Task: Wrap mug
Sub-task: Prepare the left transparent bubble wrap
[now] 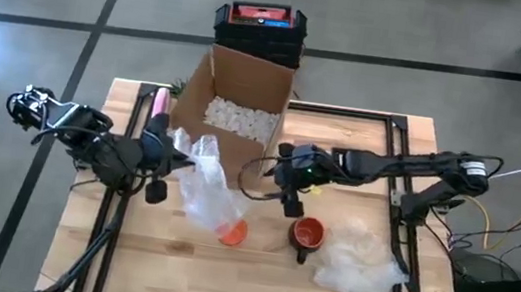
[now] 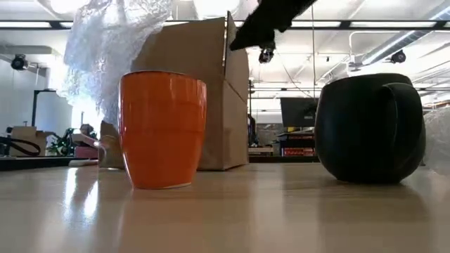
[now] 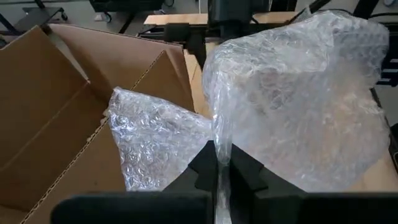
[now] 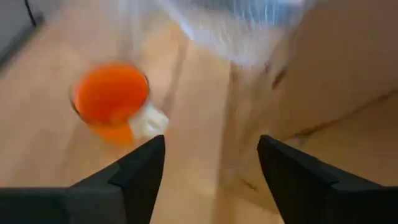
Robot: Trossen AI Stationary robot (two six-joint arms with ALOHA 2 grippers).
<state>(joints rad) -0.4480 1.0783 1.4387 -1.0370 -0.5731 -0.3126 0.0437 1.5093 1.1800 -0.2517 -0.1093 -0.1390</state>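
Note:
An orange mug stands upright on the table, with a black mug to its right. My left gripper is shut on a sheet of clear bubble wrap that hangs over and behind the orange mug. My right gripper hovers open above the table between the two mugs, its fingers holding nothing; the orange mug lies ahead of it and below. My left gripper pinches a gathered fold of the bubble wrap between its two fingers, coming level from the table's left. The sheet billows out past the fingers and droops toward the orange mug; one layer or several, I cannot tell.
An open cardboard box with white packing peanuts stands at the far middle of the table, a black and red case behind it. A second crumpled piece of bubble wrap lies at the near right, beside the black mug.

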